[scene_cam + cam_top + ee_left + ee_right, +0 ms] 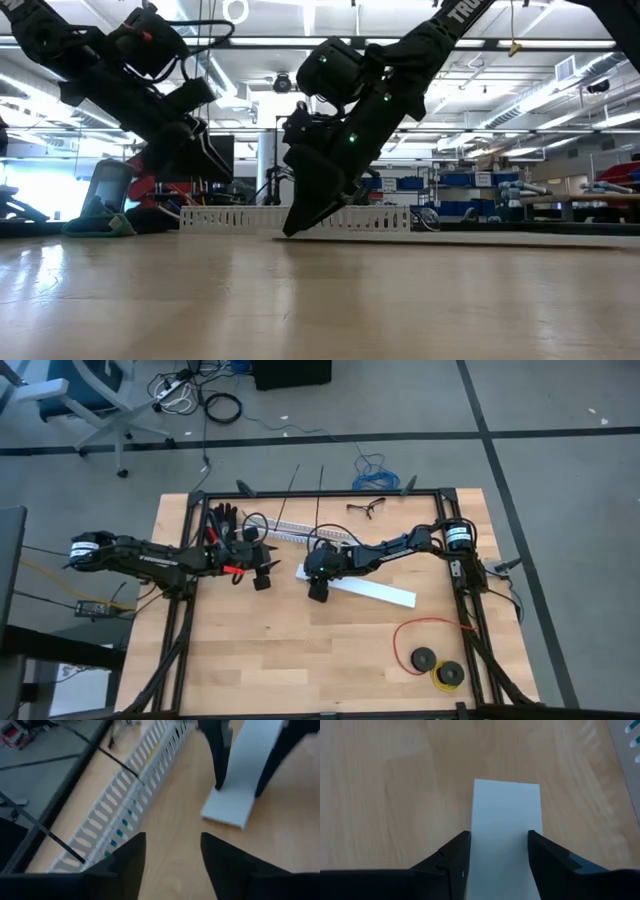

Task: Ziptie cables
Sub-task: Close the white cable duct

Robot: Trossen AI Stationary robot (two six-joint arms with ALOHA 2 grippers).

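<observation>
The cables show only as teal and yellow bits through the slots of the long white slotted channel, which lies on the table near its far edge. A flat white strip lies on the table in front of the channel. My right gripper is open and points down at the strip's left end, one finger on each side of it. My left gripper is open and hovers above bare wood left of that end, between the strip and the channel. The cables' plug is hidden. My right gripper has its fingers on either long edge of the white strip, close to its left end, coming from above, and its tips reach down to table level. Whether the fingers touch the strip, I cannot tell. The strip lies flat on the table.
A red wire loop with black spools lies at the near right. Glasses lie at the far edge, a black glove and a red-handled tool by the left arm. Black frame rails border the table. Bare wood shows at the near middle.
</observation>
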